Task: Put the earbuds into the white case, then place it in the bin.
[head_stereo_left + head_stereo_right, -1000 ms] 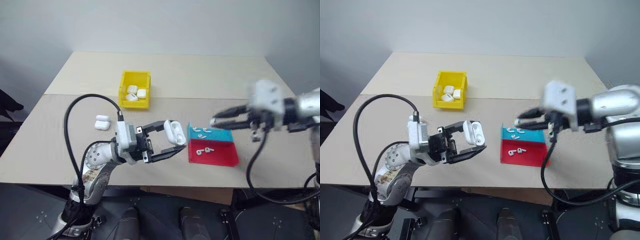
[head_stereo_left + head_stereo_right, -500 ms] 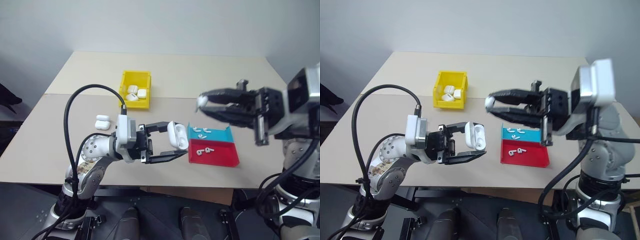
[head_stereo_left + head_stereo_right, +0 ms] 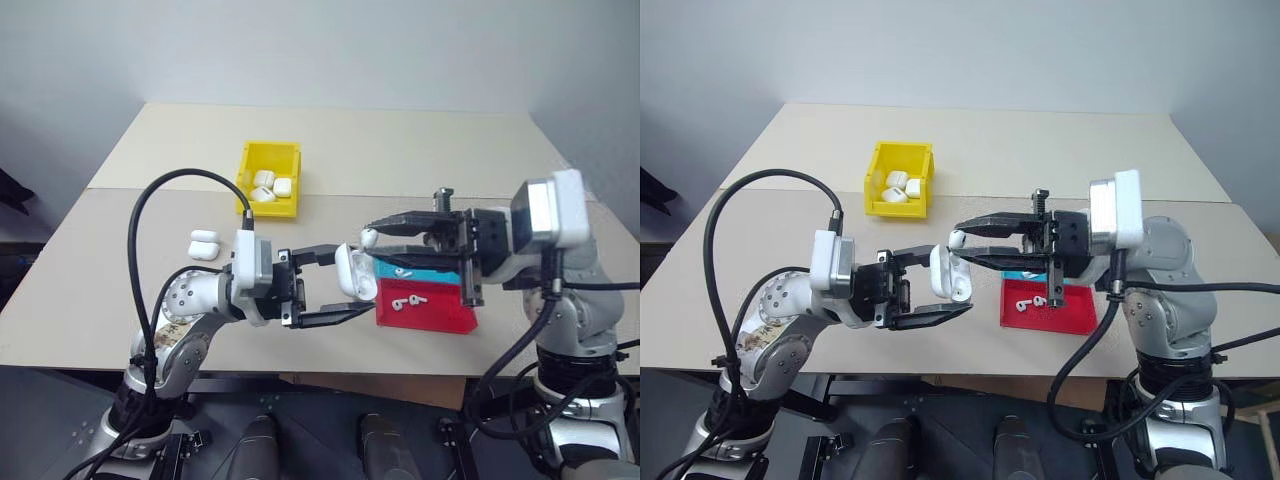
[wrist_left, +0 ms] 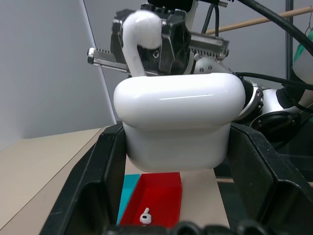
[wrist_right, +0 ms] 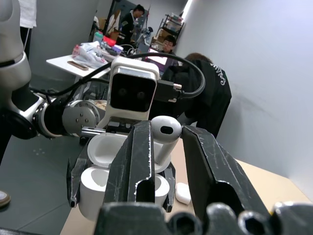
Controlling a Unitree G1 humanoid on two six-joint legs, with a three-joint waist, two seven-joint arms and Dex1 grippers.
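My left gripper [image 3: 352,282] is shut on the white case [image 3: 353,270], held above the table's front edge with its lid open. In the left wrist view the case [image 4: 178,117] sits between the two fingers. My right gripper [image 3: 369,240] reaches in from the right, shut on one earbud [image 3: 368,237]. That earbud [image 5: 165,134] hangs stem down just above the open case [image 5: 102,166], and it shows behind the case as a white earbud [image 4: 142,29]. The yellow bin [image 3: 270,151] stands at the back left with several cases inside.
A red tray [image 3: 440,316] holding earbuds [image 3: 405,299] lies under my right gripper, with a blue tray [image 3: 432,275] holding more behind it. One more white case [image 3: 205,244] lies on the table behind my left arm. People stand beyond the table in the right wrist view.
My right gripper has swung left and up with the earbud, from above the trays to just over the open case. My left gripper has kept the case in place.
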